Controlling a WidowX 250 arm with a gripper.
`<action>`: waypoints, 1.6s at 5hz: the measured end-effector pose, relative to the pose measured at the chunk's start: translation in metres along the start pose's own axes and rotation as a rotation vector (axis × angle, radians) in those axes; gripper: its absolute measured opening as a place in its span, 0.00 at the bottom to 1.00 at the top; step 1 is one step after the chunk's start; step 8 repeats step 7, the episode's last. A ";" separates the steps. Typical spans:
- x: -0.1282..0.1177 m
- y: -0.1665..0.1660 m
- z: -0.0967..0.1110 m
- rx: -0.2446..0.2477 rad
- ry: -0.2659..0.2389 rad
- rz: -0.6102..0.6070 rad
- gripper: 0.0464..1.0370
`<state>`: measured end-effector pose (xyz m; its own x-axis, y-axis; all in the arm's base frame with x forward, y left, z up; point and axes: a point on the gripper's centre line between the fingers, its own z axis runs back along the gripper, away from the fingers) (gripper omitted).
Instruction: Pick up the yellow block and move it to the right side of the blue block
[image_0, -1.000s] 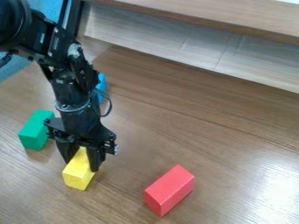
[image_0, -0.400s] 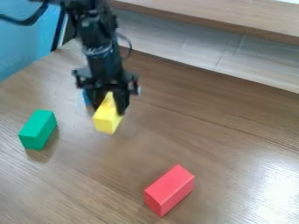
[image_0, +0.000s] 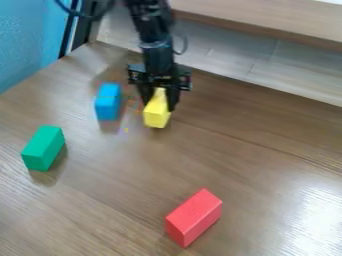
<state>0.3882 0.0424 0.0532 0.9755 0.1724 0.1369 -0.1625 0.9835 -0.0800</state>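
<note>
- We have the black two-finger gripper (image_0: 159, 103) closed on the yellow rectangular block (image_0: 157, 112), one finger on each side.
- Our landmark is the blue rectangular block (image_0: 108, 103); smooth finish, long side running away from the camera.
- Yellow block sits just beside the blue block, to its right in the camera view, the two apart. Its front end sticks out below the fingers, toward the camera. We can't tell whether its underside touches the table.
- We see the black robot arm (image_0: 155, 42) coming in from the top edge, beyond the blue block and to its right, a thin black cable looping off it.
- Green rectangular block (image_0: 43, 149) lies nearer the camera than the blue block, off to its left, set at a slant.
- Red rectangular block (image_0: 194, 218) is well apart from the blue block, toward the camera and right, also slanted.
- All this is over or on a brown wood-grain table (image_0: 254, 170). Behind the blue block we've got a pale upright panel (image_0: 234, 55) with a wooden ledge (image_0: 267, 17) above it.
</note>
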 end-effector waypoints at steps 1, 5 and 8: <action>0.007 -0.017 -0.003 -0.007 0.005 -0.038 0.53; -0.012 -0.009 -0.009 0.036 0.050 -0.037 0.96; -0.025 0.010 0.057 0.000 -0.089 0.030 0.96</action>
